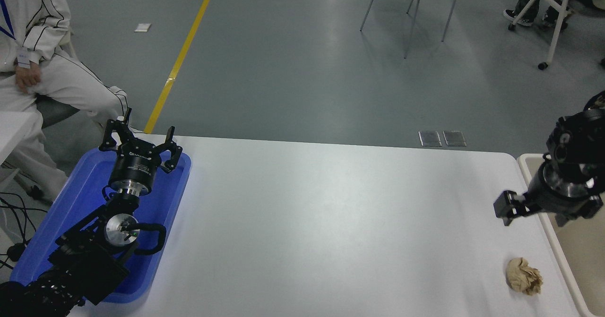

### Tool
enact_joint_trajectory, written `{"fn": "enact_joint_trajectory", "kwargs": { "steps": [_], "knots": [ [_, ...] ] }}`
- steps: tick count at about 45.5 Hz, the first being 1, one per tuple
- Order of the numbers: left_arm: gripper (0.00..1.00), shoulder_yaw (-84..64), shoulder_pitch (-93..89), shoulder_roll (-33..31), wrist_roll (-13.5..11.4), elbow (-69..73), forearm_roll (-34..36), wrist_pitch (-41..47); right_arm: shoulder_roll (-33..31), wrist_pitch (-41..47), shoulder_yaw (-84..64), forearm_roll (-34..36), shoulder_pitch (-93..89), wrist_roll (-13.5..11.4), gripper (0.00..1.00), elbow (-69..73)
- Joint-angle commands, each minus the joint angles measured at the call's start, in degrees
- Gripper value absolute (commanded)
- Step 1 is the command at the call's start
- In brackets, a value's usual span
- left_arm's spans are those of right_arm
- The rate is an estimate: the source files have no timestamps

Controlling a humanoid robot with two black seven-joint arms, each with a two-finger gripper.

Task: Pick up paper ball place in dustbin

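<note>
Paper ball (523, 275) lies on the white worktop (331, 222), below and just toward the camera from the right tool (536, 208), apart from it with a clear gap between, and close beside the cream rim of the dustbin (557, 251) that runs along the worktop's right edge. It looks like a loosely crumpled wad of tan paper — by my judgement very light, soft and springy, not fragile, and with enough wrinkles that the fingers should not slip on it. Being so light, it would likely skid or roll if one finger touched it before the other, so the hold should come from straight above, with the fingers straddling its widest part and closing across the middle of the wad, not on a loose flap at the edge. The right tool hangs over the worktop with its fingers spread apart and holding nothing; one black finger (506, 207) shows clearly to its left side, another at its right over the bin rim. The left tool (140, 143) is parked far to the left over a blue tray (42, 241), its fingers also spread and empty.
</note>
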Motion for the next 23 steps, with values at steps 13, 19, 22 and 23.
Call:
{"fn": "enact_joint_trajectory", "kwargs": {
  "steps": [13,19,22,23],
  "knots": [
    [1.00,0.01,0.08,-0.02,0.00,0.00,0.00,0.00,-0.78,-5.67,7.37,-3.46,-16.96,0.00,0.99,-10.35],
    [1.00,0.01,0.08,-0.02,0.00,0.00,0.00,0.00,-0.87,-6.37,9.13,-4.69,-20.39,0.00,0.99,-12.55],
    [1.00,0.01,0.08,-0.02,0.00,0.00,0.00,0.00,-0.78,-6.63,9.22,-4.69,-21.80,0.00,0.99,-13.78],
    [1.00,0.01,0.08,0.07,-0.08,0.00,0.00,0.00,-0.78,-6.81,9.22,-4.69,-22.59,0.00,0.99,-14.31]
  ]
}}
